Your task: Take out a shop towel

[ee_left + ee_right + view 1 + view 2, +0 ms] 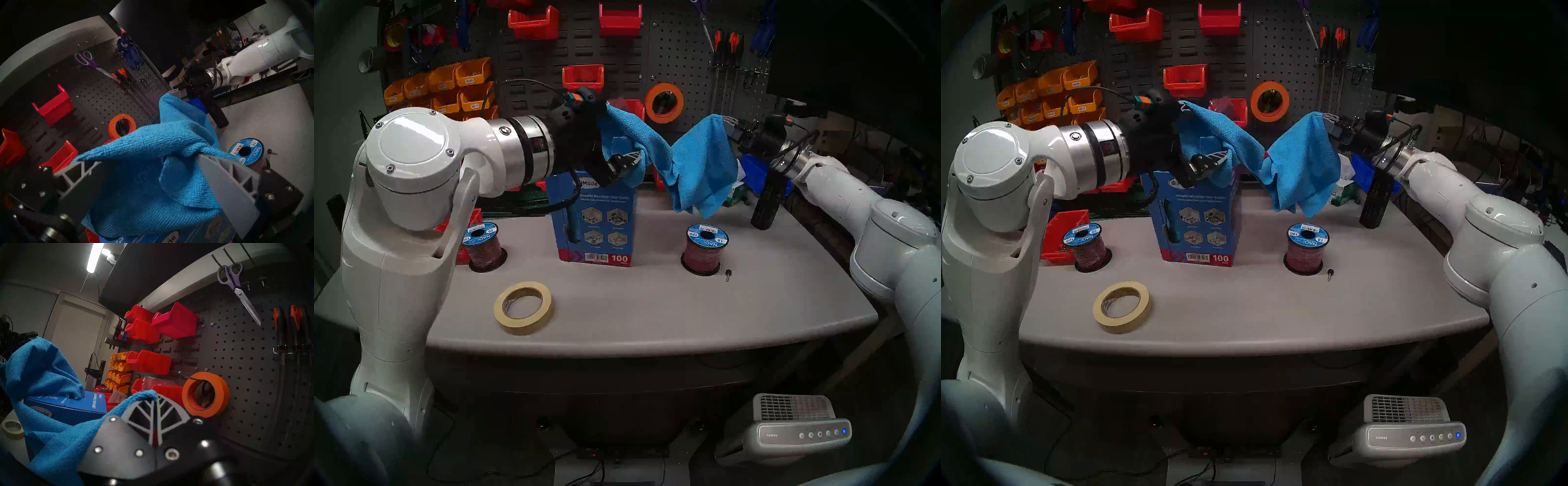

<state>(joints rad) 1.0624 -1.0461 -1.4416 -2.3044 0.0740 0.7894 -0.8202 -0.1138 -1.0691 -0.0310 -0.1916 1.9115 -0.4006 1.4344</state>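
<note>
One shop towel [697, 166] sagged, soft and light, above the blue carton [595, 224]; right gripper [155, 401] pinched its corner, left gripper [147, 162] spread, merely draped.

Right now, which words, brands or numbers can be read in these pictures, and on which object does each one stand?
"100": tall blue cardboard carton, low on its front.
"NAOEVO", "18": round blue label of the right-hand wire spool.
"coway": grey appliance on the floor.
Carton's small print, orange plastic bins' tags: too blurred.
</note>
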